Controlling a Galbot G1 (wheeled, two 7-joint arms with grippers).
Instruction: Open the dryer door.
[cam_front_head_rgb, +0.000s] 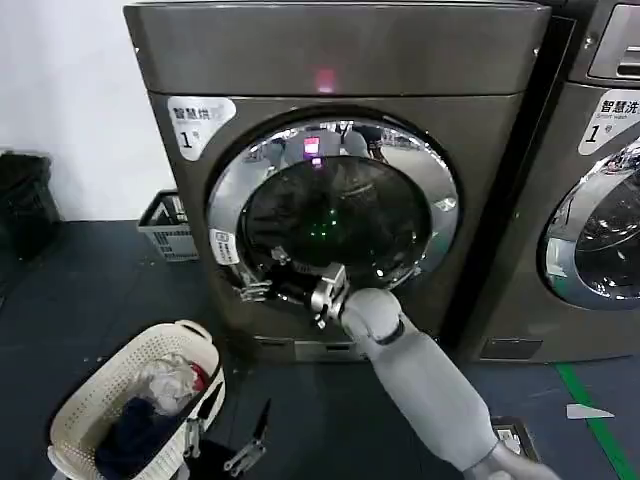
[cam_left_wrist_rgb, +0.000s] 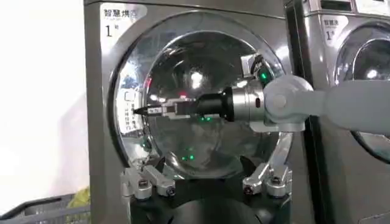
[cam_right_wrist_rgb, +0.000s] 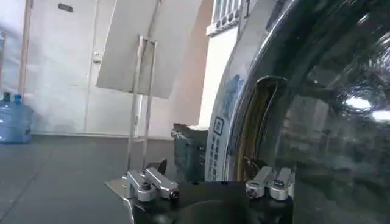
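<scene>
Nearest, at the lower left of the head view, a white laundry basket (cam_front_head_rgb: 100, 400) is seen on the dark floor, its near end cut off by the frame; clothes inside are hard to tell apart. Just beside it the left gripper (cam_front_head_rgb: 232, 432) is seen low over the floor, its dark fingers (cam_front_head_rgb: 262, 420) spread and holding nothing.

The right arm (cam_front_head_rgb: 430, 385) is stretched from the lower right toward the dryer (cam_front_head_rgb: 340, 60). The right gripper (cam_left_wrist_rgb: 141, 111) is held against the lower left of the door (cam_front_head_rgb: 335, 205), at the chrome ring; its thin dark fingertips are spread apart, with nothing caught between them. The door lies closed on the dryer's front, straight ahead.

A white sticker (cam_front_head_rgb: 224, 246) on the ring carries print too small to read. A label (cam_front_head_rgb: 197, 118) above bears Chinese characters and "1". A second machine (cam_front_head_rgb: 600, 200) is cut off at the right.
</scene>
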